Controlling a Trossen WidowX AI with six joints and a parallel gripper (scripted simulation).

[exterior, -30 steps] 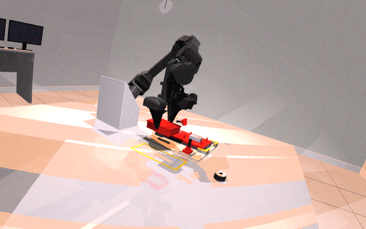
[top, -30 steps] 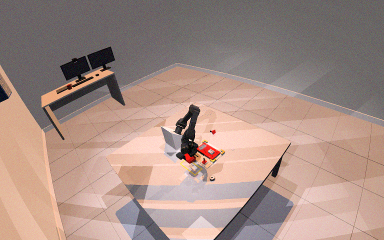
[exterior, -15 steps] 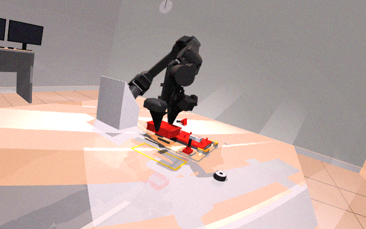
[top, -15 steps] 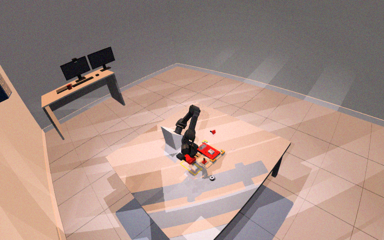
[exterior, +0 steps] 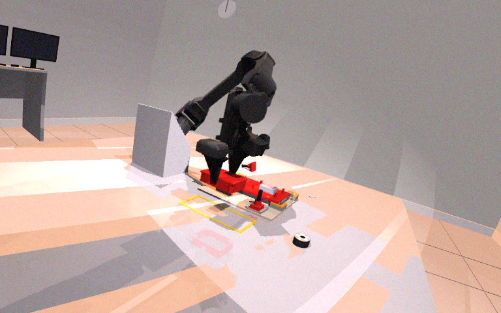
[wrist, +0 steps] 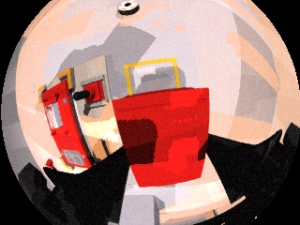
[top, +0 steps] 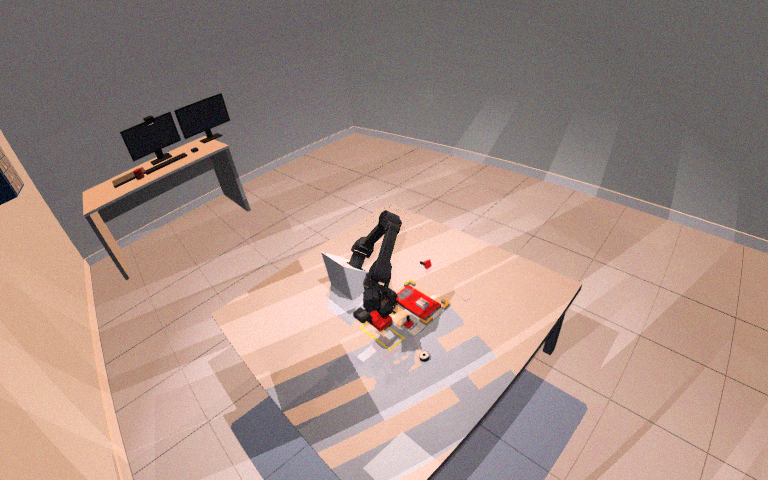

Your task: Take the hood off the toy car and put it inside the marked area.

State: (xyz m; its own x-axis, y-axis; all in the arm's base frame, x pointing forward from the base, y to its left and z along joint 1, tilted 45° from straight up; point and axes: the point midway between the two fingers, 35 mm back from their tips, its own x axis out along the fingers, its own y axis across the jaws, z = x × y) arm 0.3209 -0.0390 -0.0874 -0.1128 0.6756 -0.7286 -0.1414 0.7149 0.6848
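Observation:
The red hood (top: 380, 320) (exterior: 230, 185) (wrist: 175, 110) is a box-like piece off the car, held in the air. My gripper (top: 378, 314) (exterior: 224, 177) (wrist: 166, 143) is shut on it, one finger at each side. The toy car (top: 412, 298) (exterior: 252, 187) (wrist: 67, 131) is a low red body on a pale board, to the left in the wrist view. The marked area is a yellow outline (top: 375, 338) (exterior: 210, 217) (wrist: 150, 62) on the table. It shows just beyond the hood in the wrist view, part of it hidden behind the hood.
A red base with a black lever (top: 408, 324) (exterior: 257, 206) (wrist: 97, 91) stands on the board, near the outline. A black-and-white roll (top: 424, 356) (exterior: 301, 240) (wrist: 128, 7) lies farther out. A small red piece (top: 426, 263) (exterior: 252, 166) lies behind the car. A grey block (top: 343, 280) (exterior: 151, 141) stands by the arm's base.

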